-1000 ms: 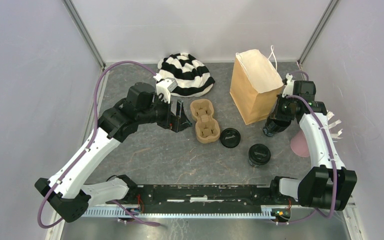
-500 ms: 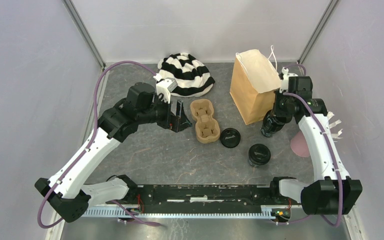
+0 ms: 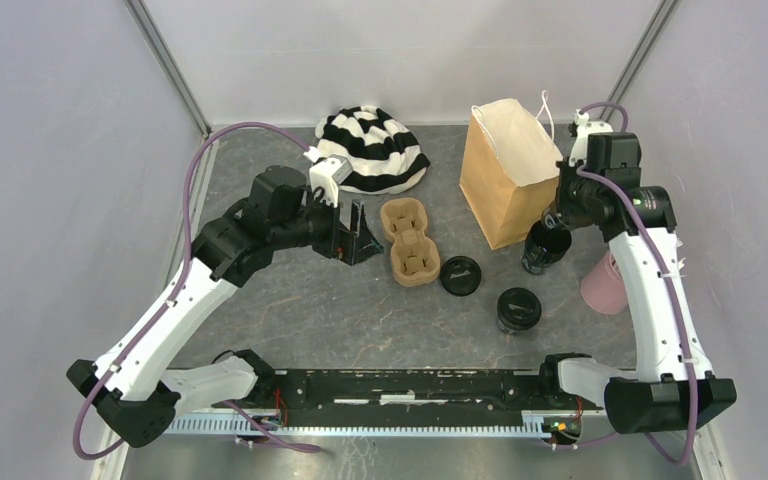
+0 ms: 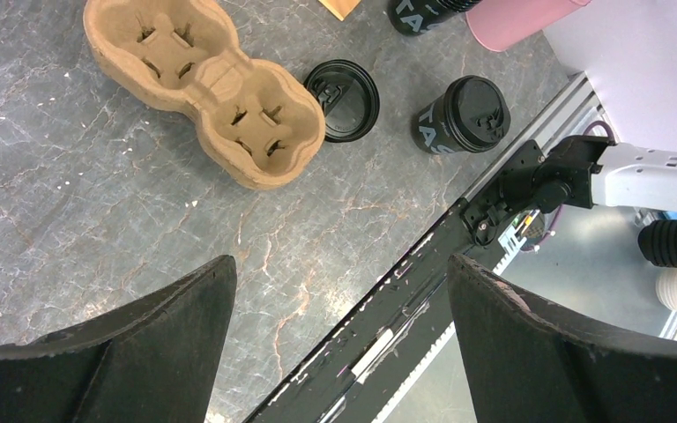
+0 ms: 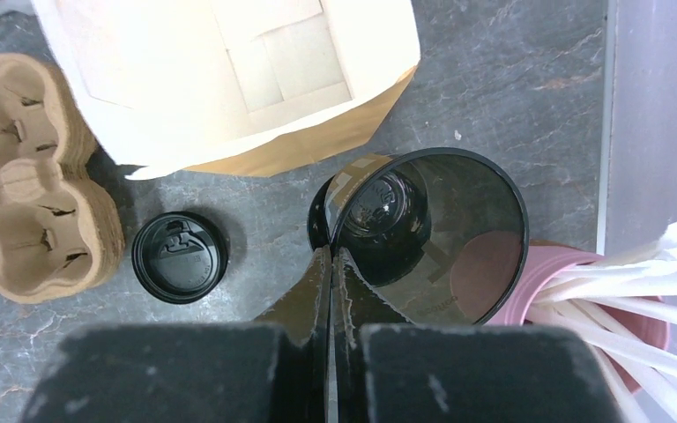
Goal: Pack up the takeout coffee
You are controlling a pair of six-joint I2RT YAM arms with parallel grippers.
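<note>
- Packing has hardly begun, as I read it: the brown paper bag stands open just ahead of the right gripper, and its folded bottom shows bare, with no cup inside.
- That gripper is closed tight, pinching the near rim of a see-through dark cup at the lidless coffee cup, which sits directly below the gripper, between the bag and the pink cup. I cannot tell whether the held cup is clear of the worktop.
- The loose lid lies flat to this gripper's left, just beside the cardboard carrier, whose two wells are empty.
- The lidded coffee cup stands upright behind the right gripper, toward the arm bases and slightly to its left.
- The left gripper is spread wide and holds nothing; the carrier is just to its right.
- Left to do, I judge: fit the lid, then get both cups into the bag.
- Both cups look small, black and glossy, with pale lettering on the side. The held see-through cup shows a thin wall and a round, open mouth.
</note>
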